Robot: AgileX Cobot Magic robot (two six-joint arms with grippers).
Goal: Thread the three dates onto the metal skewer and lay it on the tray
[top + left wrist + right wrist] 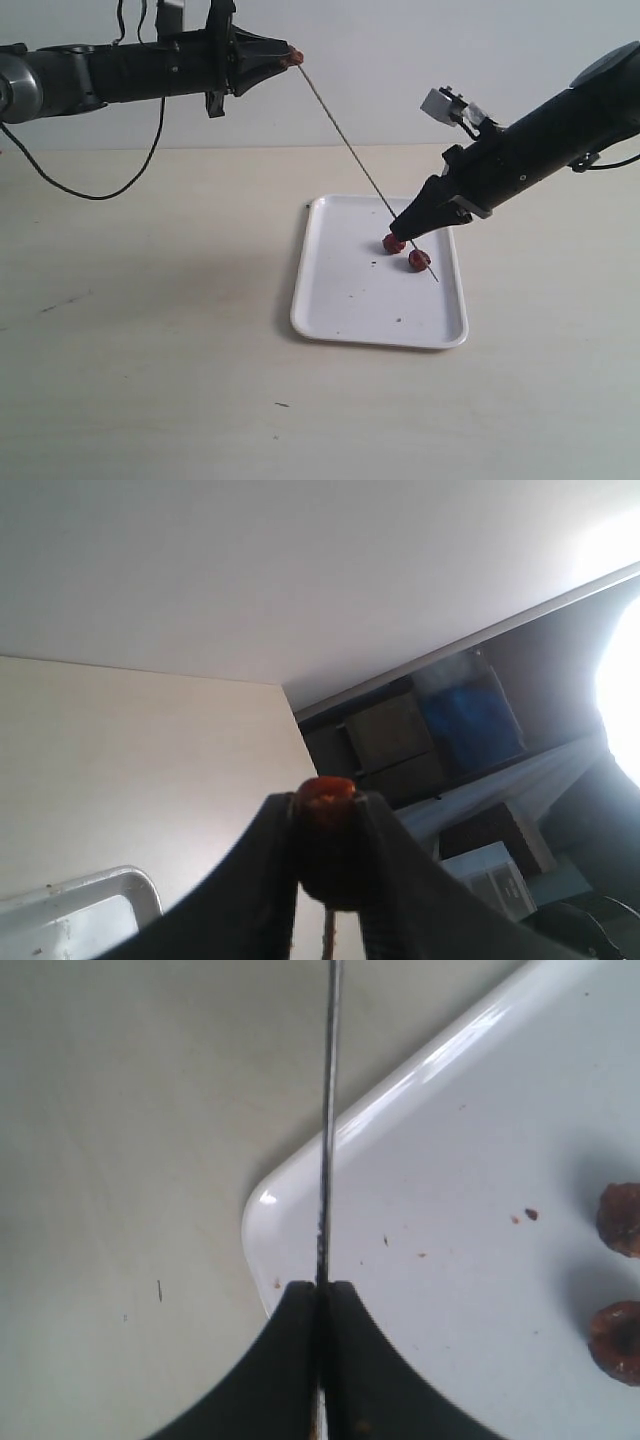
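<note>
Left hand clamps a date atop the skewer — right hand pinches its shaft over the tray.

Holding left gripper level at upper left, pinching one date; angling right gripper down toward centre-right, clamping the metal skewer.
</note>
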